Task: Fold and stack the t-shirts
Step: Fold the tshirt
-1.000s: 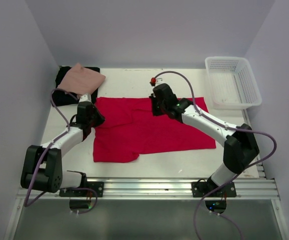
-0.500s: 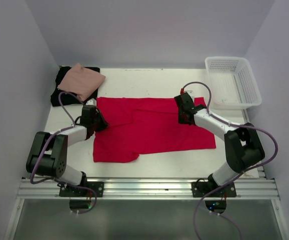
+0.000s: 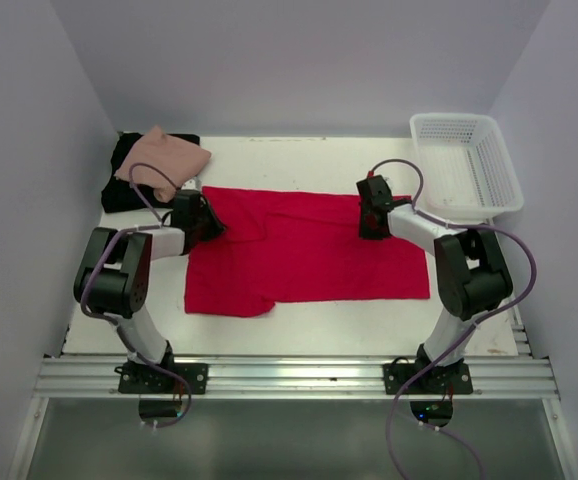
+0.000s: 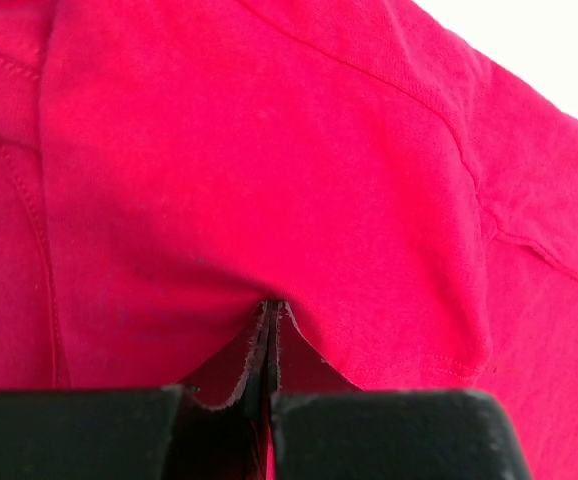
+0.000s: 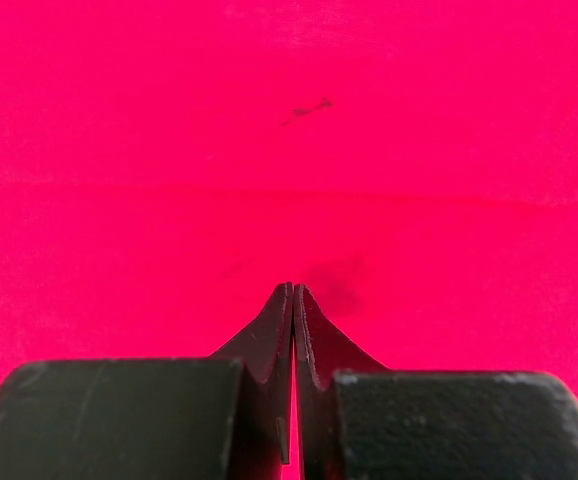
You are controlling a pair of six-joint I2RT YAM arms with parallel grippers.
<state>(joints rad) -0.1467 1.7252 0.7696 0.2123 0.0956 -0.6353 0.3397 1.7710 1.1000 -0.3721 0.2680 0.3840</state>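
Red t-shirt (image 3: pixel 309 255) in both tightly closed end effectors (image 4: pixel 272 310) (image 5: pixel 292 292)

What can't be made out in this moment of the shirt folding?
- Black shirt: top view, mostly covered by the pink shirt; its fold is hidden.
- Right claw: wrist view shows shut tips on the red shirt; pinching or only pressing, unclear; too small in the top view.
- Red shirt's upper left edge: top view, the left claw covers it.
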